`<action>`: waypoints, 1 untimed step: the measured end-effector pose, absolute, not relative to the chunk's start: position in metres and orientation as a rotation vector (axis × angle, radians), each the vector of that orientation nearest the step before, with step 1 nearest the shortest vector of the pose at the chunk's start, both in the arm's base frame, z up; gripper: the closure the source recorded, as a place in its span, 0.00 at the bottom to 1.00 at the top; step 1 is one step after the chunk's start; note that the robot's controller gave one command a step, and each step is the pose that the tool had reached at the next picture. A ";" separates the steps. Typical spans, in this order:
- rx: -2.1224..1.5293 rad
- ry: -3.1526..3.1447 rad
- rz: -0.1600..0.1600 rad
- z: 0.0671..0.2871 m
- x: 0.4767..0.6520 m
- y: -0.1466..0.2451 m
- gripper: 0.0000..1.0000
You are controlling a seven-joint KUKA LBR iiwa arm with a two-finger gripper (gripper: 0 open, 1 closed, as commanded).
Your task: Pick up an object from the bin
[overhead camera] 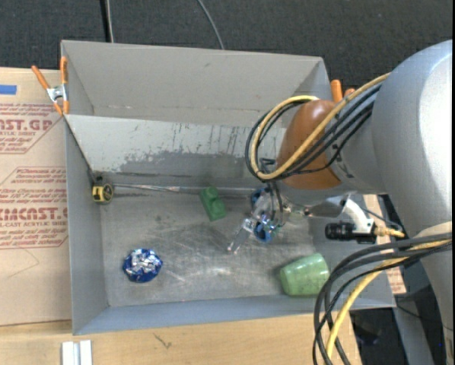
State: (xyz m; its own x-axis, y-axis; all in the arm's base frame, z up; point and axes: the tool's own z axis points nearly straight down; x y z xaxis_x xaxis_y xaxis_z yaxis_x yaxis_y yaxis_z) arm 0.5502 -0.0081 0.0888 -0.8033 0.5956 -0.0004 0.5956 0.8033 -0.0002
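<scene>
My gripper [261, 223] hangs low over the right middle of the bin floor, below the orange wrist cover. A small dark green block [211, 203] lies just to its left, near the back wall. A larger pale green rounded thing [303, 274] rests on the floor in front of the gripper and to its right, close to the front right corner. Nothing can be seen held in the gripper.
A blue and white crumpled thing [142, 265] lies at the front left of the bin. A small yellow and black tape measure [100, 193] sits in the back left corner, its thin blade running right along the back wall. The arm and its cables crowd the bin's right side.
</scene>
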 end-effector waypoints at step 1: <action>1.107 2.937 0.001 0.093 0.587 -0.014 0.00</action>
